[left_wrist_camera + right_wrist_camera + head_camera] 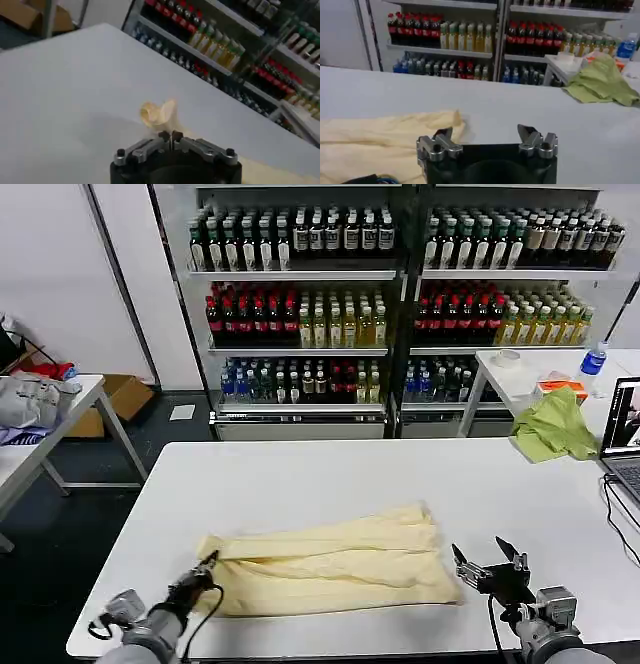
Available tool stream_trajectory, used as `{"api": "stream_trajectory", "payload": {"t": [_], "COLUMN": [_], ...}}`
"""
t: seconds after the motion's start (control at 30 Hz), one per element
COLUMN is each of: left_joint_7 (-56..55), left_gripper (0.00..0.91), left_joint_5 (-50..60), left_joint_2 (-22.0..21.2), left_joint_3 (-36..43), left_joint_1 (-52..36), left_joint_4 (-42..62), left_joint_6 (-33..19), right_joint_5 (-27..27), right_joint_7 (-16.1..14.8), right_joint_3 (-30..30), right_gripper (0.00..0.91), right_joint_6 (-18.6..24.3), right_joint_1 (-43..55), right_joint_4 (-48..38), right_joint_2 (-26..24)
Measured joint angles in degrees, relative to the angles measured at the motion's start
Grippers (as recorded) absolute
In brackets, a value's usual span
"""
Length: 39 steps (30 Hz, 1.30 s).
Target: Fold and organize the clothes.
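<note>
Folded T-shirt near desk front edge; left gripper pinches its corner, right gripper open beside it.

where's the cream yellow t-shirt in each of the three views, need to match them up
Head view: the T-shirt lies bunched along the near part of the white table, between the left gripper and the right gripper.
Left wrist view: a curled-up corner of it is pinched in the shut left gripper.
Right wrist view: it lies beside the open right gripper.
Shared landmark: the bottle shelves behind the table.
</note>
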Motion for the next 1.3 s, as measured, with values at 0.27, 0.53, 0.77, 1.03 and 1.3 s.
{"api": "stream_trajectory", "payload": {"t": [0.27, 0.53, 0.77, 1.03, 1.3], "left_joint_7": [-0.1, -1.2, -1.6, -2.0, -2.4], "left_gripper": [0.030, 0.040, 0.040, 0.040, 0.040], "left_joint_5": [-5.3, -13.9, -20.7, -23.8, -23.8], "left_joint_2": [5.6, 7.4, 5.9, 2.8, -1.3], "left_joint_3": [-9.3, -12.7, -9.5, -1.8, 7.7], "left_joint_1": [-0.5, -2.1, -5.0, -10.7, -17.0], "left_joint_4": [1.8, -1.1, -4.6, -5.4, -2.8], "left_joint_6": [1.5, 2.6, 1.8, 0.4, -0.3], "right_joint_5": [0.1, -0.4, -1.1, -1.6, -1.6], "right_joint_7": [-0.1, 0.0, 0.1, 0.2, 0.2], "right_joint_3": [-0.7, -1.6, -2.4, -3.0, -3.0], "right_gripper": [0.907, 0.907, 0.907, 0.907, 0.907], "right_joint_6": [0.3, 0.3, 0.1, -0.1, -0.1], "right_joint_1": [0.9, 1.4, 1.5, 2.3, 2.7], "right_joint_4": [-0.6, -1.1, -1.8, -3.1, -4.4], "right_joint_2": [-0.3, 0.1, 0.6, 1.1, 1.3]}}
